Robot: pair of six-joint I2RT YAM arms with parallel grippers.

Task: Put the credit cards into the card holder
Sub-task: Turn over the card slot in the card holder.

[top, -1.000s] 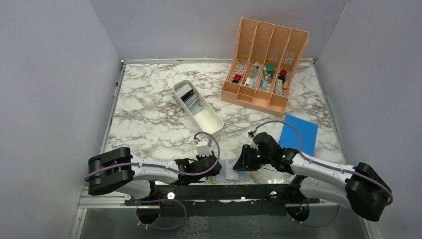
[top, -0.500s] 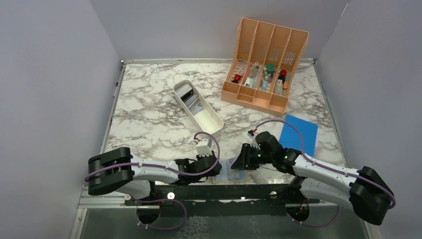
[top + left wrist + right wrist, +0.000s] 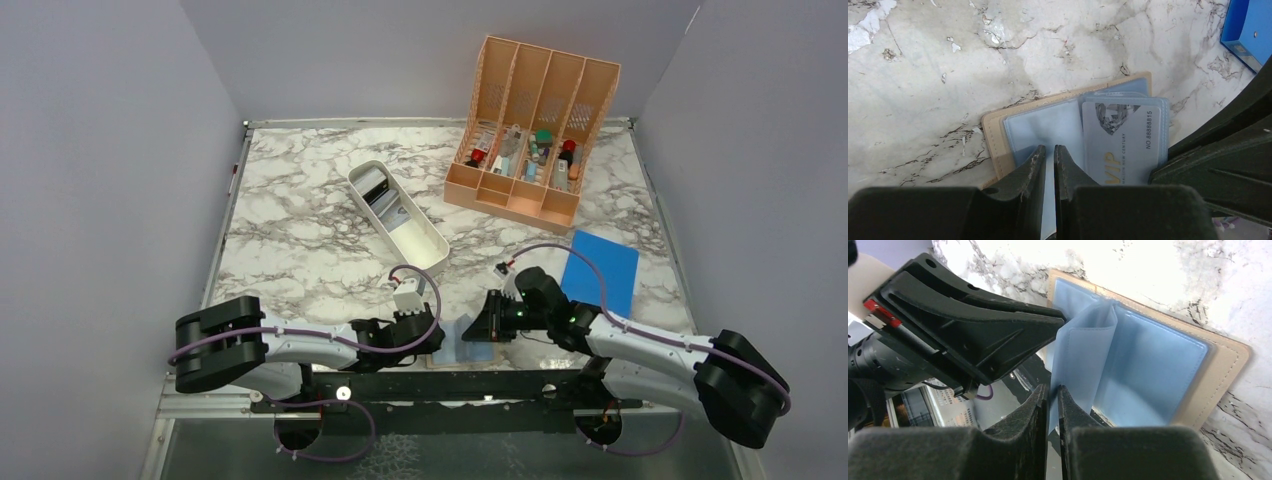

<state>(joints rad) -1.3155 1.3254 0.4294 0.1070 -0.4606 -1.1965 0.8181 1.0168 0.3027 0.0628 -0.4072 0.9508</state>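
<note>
The card holder lies open at the table's near edge, tan rim outside and blue-grey pockets inside. A grey credit card marked VIP sits in its right-hand pocket. My left gripper is shut and pressing down on the holder's left pocket page. My right gripper is shut on a thin blue-grey inner leaf of the holder and holds it raised off the pocket page. In the top view the right gripper covers the holder's right half.
A long white tray with flat dark and pale pieces lies mid-table. A peach slotted organizer with small items stands at the back right. A flat bright-blue rectangle lies just behind the right arm. The black base rail runs just below the holder.
The right gripper's jaws have closed on the holder's inner leaf, and that arm has edged slightly left. The left arm and the holder have stayed put.
</note>
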